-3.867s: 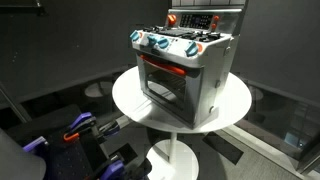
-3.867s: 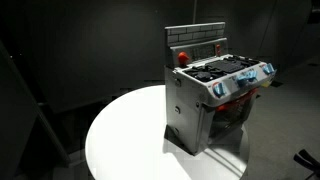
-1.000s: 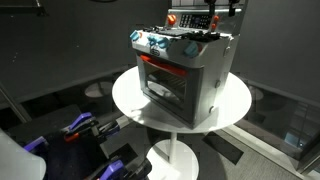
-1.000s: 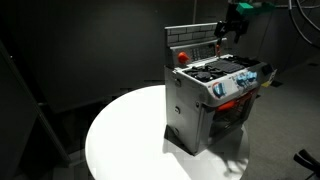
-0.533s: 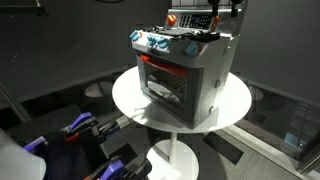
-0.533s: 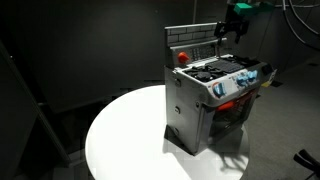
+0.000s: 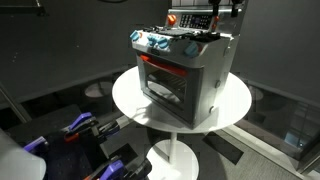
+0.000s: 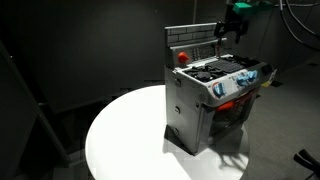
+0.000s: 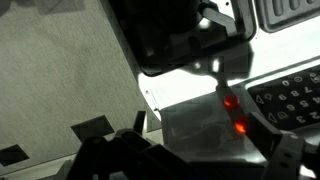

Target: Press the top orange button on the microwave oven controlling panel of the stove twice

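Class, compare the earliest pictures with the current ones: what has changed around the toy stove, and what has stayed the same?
The gripper has come into view and now hangs by the top of the stove's back panel. In the last second it hardly shifted. Nothing was visibly gripped or let go. The stove and the round white table stayed put.

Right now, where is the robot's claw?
The claw is near the top of both exterior views, over the back of the stove, close to one end of the dark panel.
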